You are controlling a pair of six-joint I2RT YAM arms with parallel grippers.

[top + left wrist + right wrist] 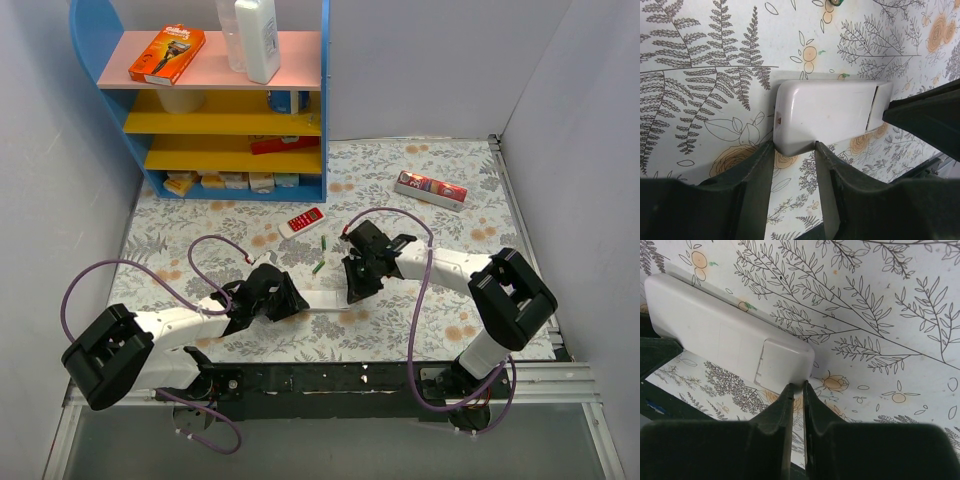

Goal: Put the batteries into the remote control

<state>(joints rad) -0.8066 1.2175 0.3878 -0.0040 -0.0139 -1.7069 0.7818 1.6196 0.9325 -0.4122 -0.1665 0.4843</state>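
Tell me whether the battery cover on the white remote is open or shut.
Shut. The remote lies back-up on the table, and its cover sits flush in place in both wrist views, with no open compartment showing.

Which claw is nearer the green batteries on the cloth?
Right. The right claw sits just right of the batteries, at the remote control's right end; the left claw holds its left end, farther below-left.

A staged robot test cell is shown, dressed like a home corner. The table (pixel 470 215) is covered with a floral cloth and is enclosed by plain grey walls (pixel 60 150). A small blue shelf (pixel 215 100) is filled with household goods, and two arms are bolted at the near edge.
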